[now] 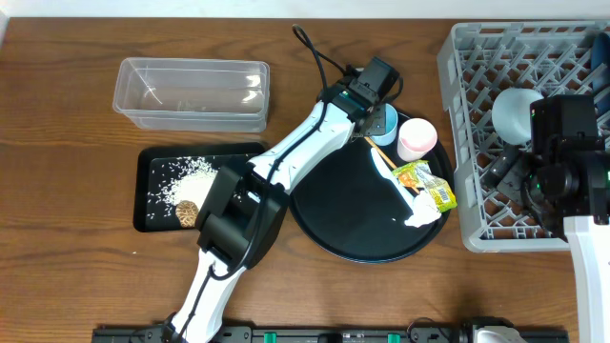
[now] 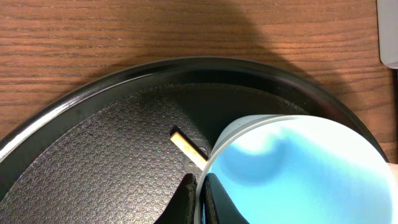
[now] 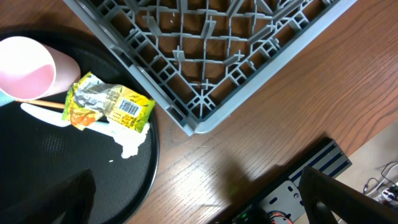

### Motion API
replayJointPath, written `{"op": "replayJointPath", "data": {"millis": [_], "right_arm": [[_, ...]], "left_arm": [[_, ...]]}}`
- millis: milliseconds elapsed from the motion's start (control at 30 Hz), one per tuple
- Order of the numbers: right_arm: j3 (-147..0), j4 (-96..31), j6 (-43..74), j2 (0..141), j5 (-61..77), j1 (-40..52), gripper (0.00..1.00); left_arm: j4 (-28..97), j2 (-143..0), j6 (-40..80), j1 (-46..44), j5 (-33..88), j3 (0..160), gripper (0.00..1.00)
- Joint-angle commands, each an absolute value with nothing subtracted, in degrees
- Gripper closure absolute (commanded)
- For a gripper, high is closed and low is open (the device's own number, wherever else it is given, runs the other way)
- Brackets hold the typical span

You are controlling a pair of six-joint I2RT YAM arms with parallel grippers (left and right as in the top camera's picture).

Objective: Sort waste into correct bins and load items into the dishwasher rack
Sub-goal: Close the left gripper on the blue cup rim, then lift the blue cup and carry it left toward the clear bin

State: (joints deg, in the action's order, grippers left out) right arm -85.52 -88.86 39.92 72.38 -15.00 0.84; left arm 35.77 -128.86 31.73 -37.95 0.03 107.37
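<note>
My left gripper (image 2: 202, 200) is shut on the rim of the small light-blue cup (image 2: 298, 168), which stands at the back of the round black tray; the cup also shows in the overhead view (image 1: 385, 122). The pink cup (image 1: 416, 139) stands beside it. The yellow-green wrapper (image 1: 426, 183) and the white tissue (image 1: 424, 215) lie on the tray's right side. Rice (image 1: 183, 178) and the brown lump (image 1: 188, 213) lie in the black rectangular tray (image 1: 146, 195). The clear tub (image 1: 191, 90) is behind it. My right gripper (image 3: 205, 199) is open and empty over the grey rack (image 1: 477, 143), which holds the pale bowl (image 1: 513, 112).
The round black tray (image 1: 353, 214) sits mid-table, with a thin wooden stick (image 1: 380, 156) on it under the cups. A blue edge (image 1: 602, 57) shows at the rack's far right. The left arm (image 1: 286, 162) stretches across between the black rectangular tray and the round tray.
</note>
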Motion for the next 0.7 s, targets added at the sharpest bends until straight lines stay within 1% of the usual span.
{"op": "replayJointPath", "data": {"millis": [0,467,667], "right_arm": [[-85.6,-88.9,40.66,72.34,-15.59,0.38,0.01],[-85.6,-88.92,40.66,72.34,-15.59,0.38,0.01],[-85.6,-88.92,40.66,72.34,-15.59,0.38,0.01]], "left_arm": [[36.58,-125.82,31.86,-36.84,-0.69,107.18,0.94],[42.54,-115.5,35.92,-29.67,-0.12,107.15,0.94],[43.29,-109.75,35.88,-27.44,7.09,107.15,0.93]]}}
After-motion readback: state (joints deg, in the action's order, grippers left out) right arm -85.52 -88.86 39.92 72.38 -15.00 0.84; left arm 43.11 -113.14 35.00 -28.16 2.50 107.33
